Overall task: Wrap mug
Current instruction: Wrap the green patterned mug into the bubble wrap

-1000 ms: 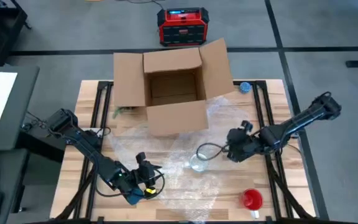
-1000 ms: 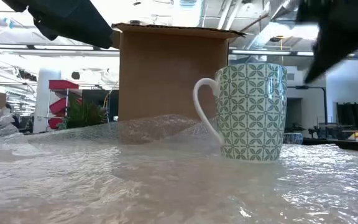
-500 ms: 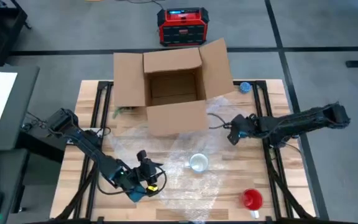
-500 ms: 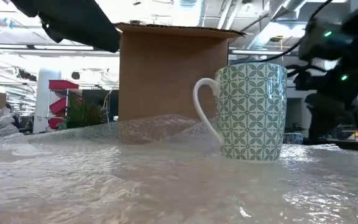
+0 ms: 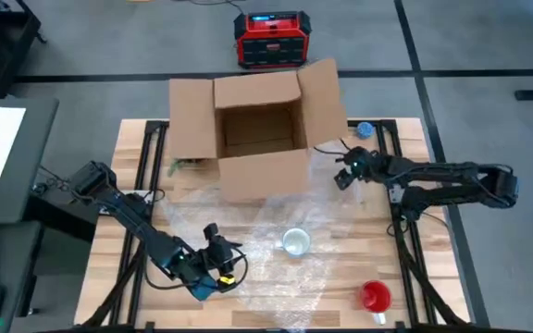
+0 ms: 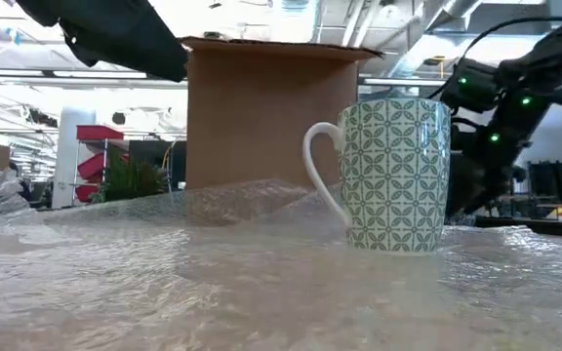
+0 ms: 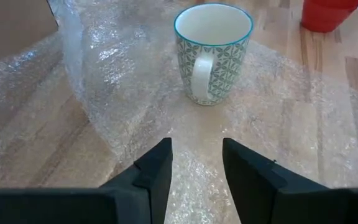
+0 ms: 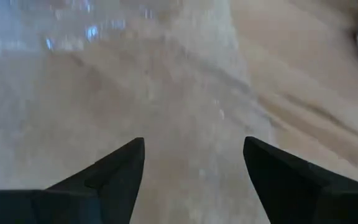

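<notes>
Your left gripper (image 7: 196, 163) sits low over the bubble wrap (image 5: 248, 264) near the bench's (image 5: 132, 139) front left, fingers parted and holding nothing, facing the mug (image 7: 212, 51). Your right gripper (image 5: 344, 174) hangs spread wide and empty above the wrap's far right edge, just beside the cardboard box (image 5: 253, 134). The mug stands upright on the wrap, between both grippers, handle toward the left one. A red cup (image 5: 375, 296) stands near the front right corner.

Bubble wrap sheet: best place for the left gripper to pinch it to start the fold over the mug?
Probably the loose near edge of the bubble wrap, directly ahead of the open left gripper. The mug stands upright on the sheet, handle facing that gripper, so lifting there folds wrap toward it.
</notes>
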Controlling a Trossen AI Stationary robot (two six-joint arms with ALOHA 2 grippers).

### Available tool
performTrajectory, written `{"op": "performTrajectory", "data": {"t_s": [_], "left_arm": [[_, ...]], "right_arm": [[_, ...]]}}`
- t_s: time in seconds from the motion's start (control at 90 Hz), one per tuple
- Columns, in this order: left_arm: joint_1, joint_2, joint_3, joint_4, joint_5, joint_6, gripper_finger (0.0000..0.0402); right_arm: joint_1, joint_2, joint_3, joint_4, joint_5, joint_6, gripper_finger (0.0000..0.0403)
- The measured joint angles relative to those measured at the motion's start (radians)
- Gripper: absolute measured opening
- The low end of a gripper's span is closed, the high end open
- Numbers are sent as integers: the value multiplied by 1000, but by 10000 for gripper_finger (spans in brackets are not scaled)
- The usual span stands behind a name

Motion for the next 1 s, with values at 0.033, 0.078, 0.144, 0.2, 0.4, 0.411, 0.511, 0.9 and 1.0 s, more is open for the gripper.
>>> {"op": "performTrajectory", "data": {"t_s": [0.033,0.078,0.144,0.2,0.4,0.411,0.511,0.9,1.0], "left_arm": [[0,0,0,0,0,0,123],[0,0,0,0,0,0,123],[0,0,0,0,0,0,123],[0,0,0,0,0,0,123],[-4,0,0,2,10,-1,123],[-5,0,0,2,10,-1,123],[-5,0,0,5,10,0,123],[-5,0,0,5,-15,3,123],[2,0,0,16,-16,6,123]], "right_arm": [[-16,22,0,19,-5,-7,265],[-35,57,0,42,-9,-13,264],[-56,116,0,57,-17,-26,258],[-66,160,5,79,-21,-32,248],[-49,249,10,120,-20,-28,143],[-46,249,10,120,-20,-27,133],[-3,207,4,96,-15,-22,41],[378,-194,5,-171,156,229,1],[496,-255,49,-241,229,296,1]]}}
